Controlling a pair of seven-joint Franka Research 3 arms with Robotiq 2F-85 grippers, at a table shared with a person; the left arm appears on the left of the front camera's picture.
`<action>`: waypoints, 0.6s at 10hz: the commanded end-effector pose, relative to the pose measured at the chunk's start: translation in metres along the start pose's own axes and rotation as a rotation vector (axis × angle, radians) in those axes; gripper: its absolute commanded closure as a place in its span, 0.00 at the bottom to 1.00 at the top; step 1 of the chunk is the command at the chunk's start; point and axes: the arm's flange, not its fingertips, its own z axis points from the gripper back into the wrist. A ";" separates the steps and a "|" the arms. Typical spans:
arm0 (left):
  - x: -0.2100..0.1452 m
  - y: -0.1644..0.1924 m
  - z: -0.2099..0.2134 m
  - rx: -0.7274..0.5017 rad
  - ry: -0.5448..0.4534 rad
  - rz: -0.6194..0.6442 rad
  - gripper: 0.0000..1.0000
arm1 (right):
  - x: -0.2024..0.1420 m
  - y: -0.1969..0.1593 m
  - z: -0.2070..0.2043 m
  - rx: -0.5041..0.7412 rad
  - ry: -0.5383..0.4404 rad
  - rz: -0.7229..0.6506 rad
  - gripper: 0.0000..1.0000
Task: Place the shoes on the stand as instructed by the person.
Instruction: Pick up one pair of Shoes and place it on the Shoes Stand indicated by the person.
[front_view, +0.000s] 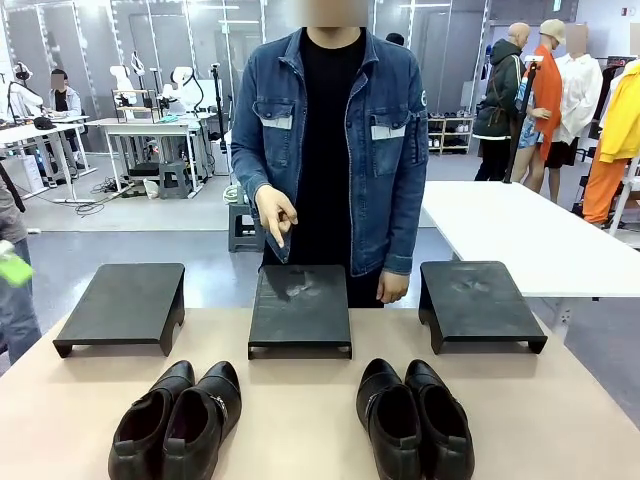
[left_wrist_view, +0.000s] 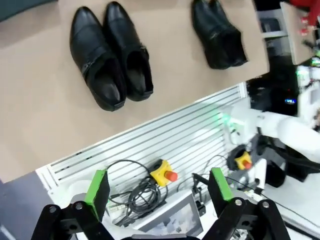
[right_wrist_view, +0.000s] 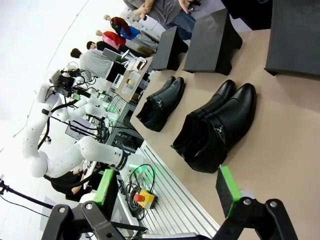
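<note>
Left gripper (left_wrist_view: 158, 192): jaws at full spread, green pads well apart, nothing between them; hangs off the table's near edge, over a slatted rail and loose cables.
Right gripper (right_wrist_view: 166, 195): jaws equally wide, nothing held; also off the near edge.
Left pair of shoes (front_view: 180, 420): on the table (front_view: 300, 430), ahead of the left gripper and just past the edge; two shoes side by side, touching, toes pointing away from the gripper.
Right pair of shoes (front_view: 415, 420): on the table, the closest thing ahead of the right gripper; side by side, touching; well apart from the other pair.
Left stand (front_view: 125, 305): beyond the left pair as seen from the left gripper; top bare.
Middle stand (front_view: 300, 310): farther out, between the two grippers' lines of reach; top bare.
Right stand (front_view: 478, 303): beyond the right pair; top bare.
Person (front_view: 330, 130): at the far side, behind the middle stand; one hand (front_view: 277, 215) raised, fingers pointing down over that stand. This is likely the instruction, but which pair it means cannot be told.
Done: nothing, judging by the layout; no shoe on any stand, none gripped.
Left to do: grip the shoes, carry them to the indicated stand, then deal with the second pair.
</note>
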 end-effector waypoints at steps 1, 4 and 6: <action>0.017 -0.021 -0.034 0.132 0.028 0.073 0.00 | 0.000 0.000 0.002 0.006 -0.005 0.008 0.00; 0.028 -0.045 -0.100 0.237 0.039 0.124 0.00 | 0.000 0.000 0.002 0.006 -0.005 0.008 0.00; 0.034 -0.041 -0.138 0.262 0.068 0.189 0.00 | 0.000 0.000 0.002 0.006 -0.005 0.008 0.00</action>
